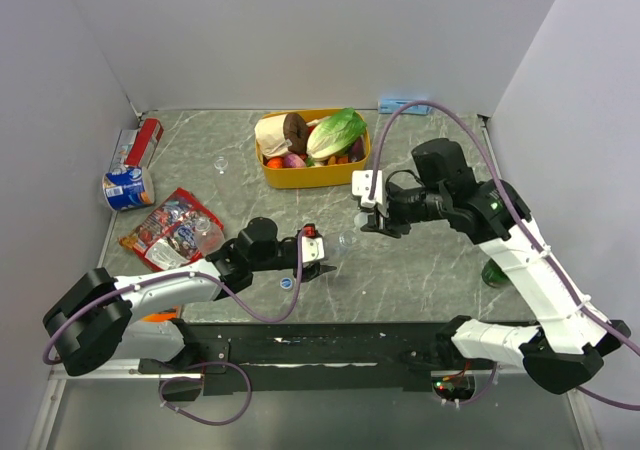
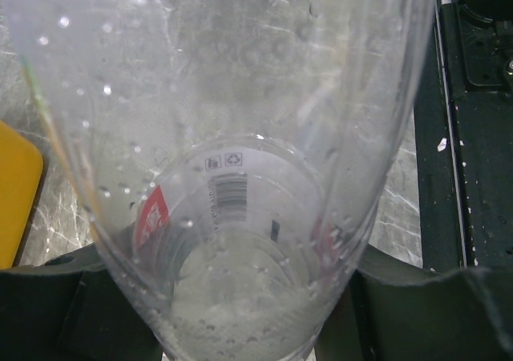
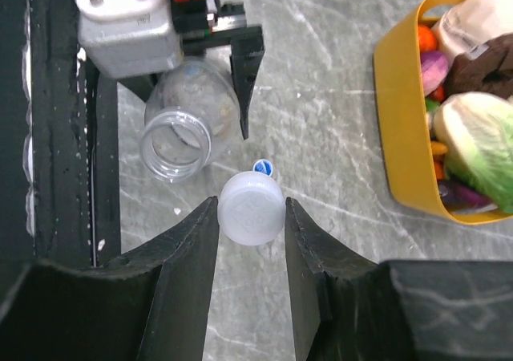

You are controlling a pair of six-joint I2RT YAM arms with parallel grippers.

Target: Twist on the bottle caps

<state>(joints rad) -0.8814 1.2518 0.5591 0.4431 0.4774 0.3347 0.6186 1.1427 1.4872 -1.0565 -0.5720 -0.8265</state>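
My left gripper is shut on a clear bottle, held roughly level well above the table with its open mouth facing the right arm. In the left wrist view the bottle fills the frame between the fingers. In the right wrist view the bottle and its uncapped mouth lie just ahead and left. My right gripper is shut on a whitish-translucent cap, a short way from the mouth. In the top view the right gripper is just right of the bottle. A blue cap lies on the table and also shows in the right wrist view.
A yellow tub of toy food stands at the back centre and shows in the right wrist view. A dark green bottle stands partly under the right arm. Snack packets, a can and a small clear object lie to the left.
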